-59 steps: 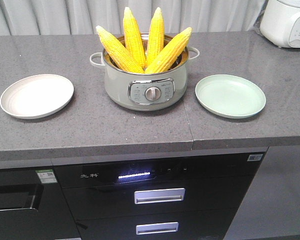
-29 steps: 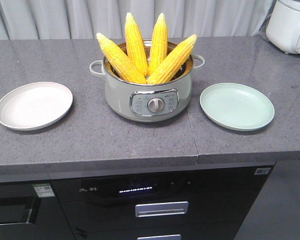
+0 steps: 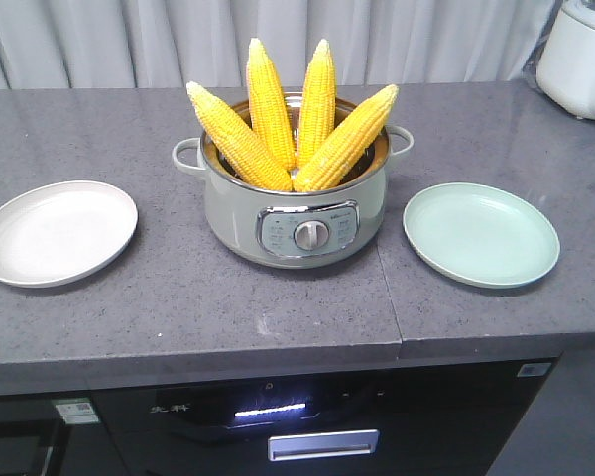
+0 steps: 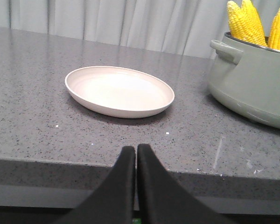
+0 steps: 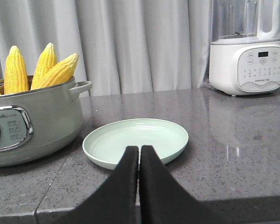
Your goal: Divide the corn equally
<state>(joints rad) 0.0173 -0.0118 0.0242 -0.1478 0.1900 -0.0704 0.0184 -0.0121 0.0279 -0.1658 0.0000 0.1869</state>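
Observation:
Several cobs of corn [image 3: 278, 109] stand fanned out, tips up, in a pale green electric pot [image 3: 295, 213] at the middle of the grey counter. An empty white plate [image 3: 57, 231] lies to the pot's left and an empty pale green plate [image 3: 481, 233] to its right. In the left wrist view my left gripper [image 4: 136, 149] is shut with nothing in it, at the counter's front edge, short of the white plate [image 4: 120, 90]. My right gripper [image 5: 139, 150] is likewise shut on nothing, just before the green plate [image 5: 136, 138]. Neither gripper shows in the front view.
A white blender appliance [image 5: 247, 51] stands at the counter's far right [image 3: 582, 59]. Grey curtains hang behind the counter. Black oven drawers with a lit display [image 3: 268, 409] sit below the counter's front edge. The pot's handles [image 3: 185, 154] stick out sideways.
The front view has shifted closer and lower: the pot, corn and plates appear larger and lower in frame. The objects themselves have not moved on the counter.

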